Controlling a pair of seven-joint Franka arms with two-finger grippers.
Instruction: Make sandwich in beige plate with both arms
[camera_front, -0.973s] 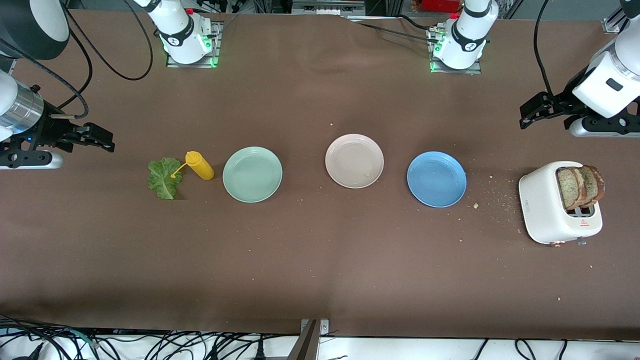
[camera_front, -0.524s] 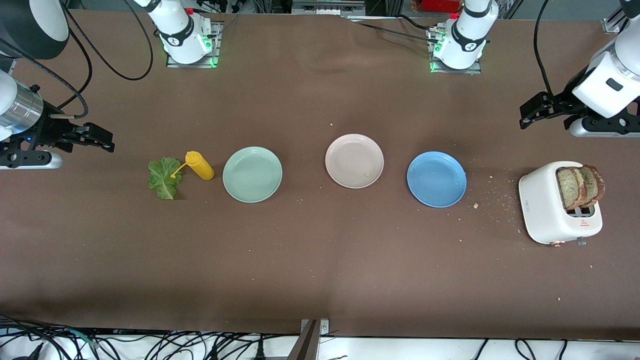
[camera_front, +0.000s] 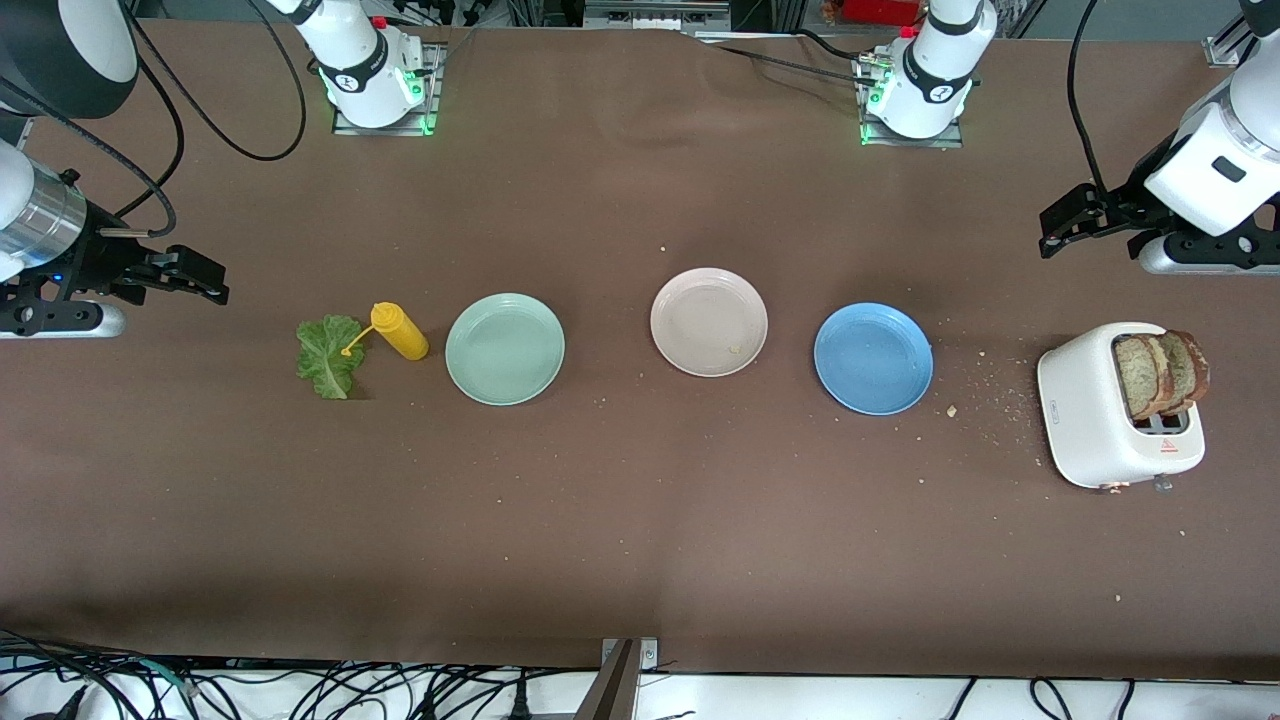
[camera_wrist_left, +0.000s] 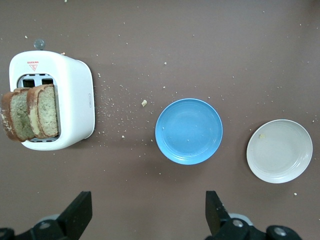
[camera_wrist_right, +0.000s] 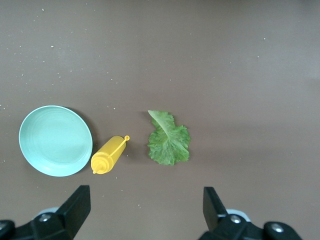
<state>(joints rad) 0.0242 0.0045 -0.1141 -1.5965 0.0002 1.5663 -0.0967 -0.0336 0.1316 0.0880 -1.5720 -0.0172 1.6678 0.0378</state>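
**Both arms waiting, nothing picked up yet**

Left tool (camera_front: 1052, 222) is hanging w/ fingers apart over the bench (camera_front: 640, 520) near the toaster (camera_front: 1100, 420), which is holding two bread slices (camera_front: 1160, 372). Right tool (camera_front: 205, 280) is hovering spread apart near the lettuce leaf (camera_front: 328, 368) & mustard bottle (camera_front: 402, 334). Beige plate (camera_front: 709, 322) is sitting between mint-green plate (camera_front: 505, 349) & blue plate (camera_front: 873, 359).

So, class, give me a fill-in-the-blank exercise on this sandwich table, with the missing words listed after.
1. The two bread slices stand in the white ____.
2. The beige plate sits between the mint plate and the ____ plate.
3. The yellow bottle lies on its side between the mint plate and the ____.
4. The left gripper and right gripper are both ____.

Missing words: toaster; blue; lettuce; open
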